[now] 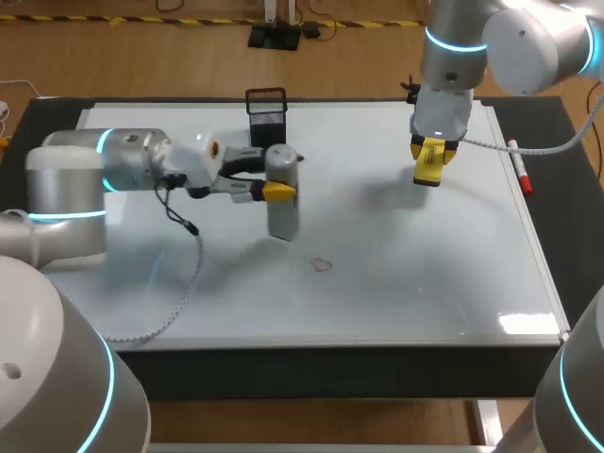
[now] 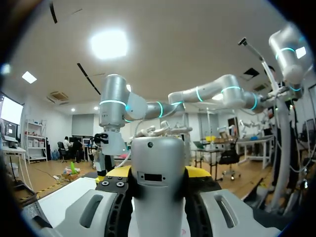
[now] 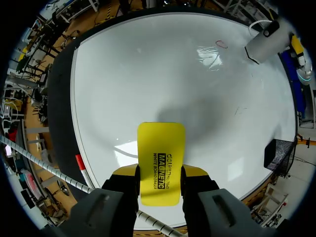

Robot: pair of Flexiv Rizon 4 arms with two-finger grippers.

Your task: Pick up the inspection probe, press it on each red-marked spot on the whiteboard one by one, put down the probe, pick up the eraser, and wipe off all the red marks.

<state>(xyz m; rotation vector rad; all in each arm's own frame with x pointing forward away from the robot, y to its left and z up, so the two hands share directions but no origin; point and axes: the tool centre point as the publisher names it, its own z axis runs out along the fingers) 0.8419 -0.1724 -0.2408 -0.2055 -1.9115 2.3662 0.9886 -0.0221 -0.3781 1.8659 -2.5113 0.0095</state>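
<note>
The whiteboard (image 1: 425, 283) covers almost the whole dark worktop (image 1: 330, 373). The left arm (image 1: 104, 165) reaches in from the left over the middle of the board, and the right arm (image 1: 510, 38) hangs above its far-right part.

The left tool (image 1: 274, 192) is clamped on the grey inspection probe (image 1: 281, 203), one finger on each side of its body. The probe is upright and its lower end is well clear of the board. The right tool (image 3: 160, 173) grips the yellow eraser (image 3: 160, 160) between narrowly set fingers, raised above the surface and well apart from the probe.

A black mesh holder (image 1: 266, 106) stands at the far edge, and a marker pen (image 1: 519, 170) lies along the right edge.

One red mark (image 1: 322, 265) shows clearly, a small loop just in front of the probe's tip, and there are fainter strokes elsewhere. The task therefore looks fairly far along, but it is out of order: the eraser is already in hand while the probe has not been put down. What seems left is pressing or clearing the remaining marks and setting the probe aside.
</note>
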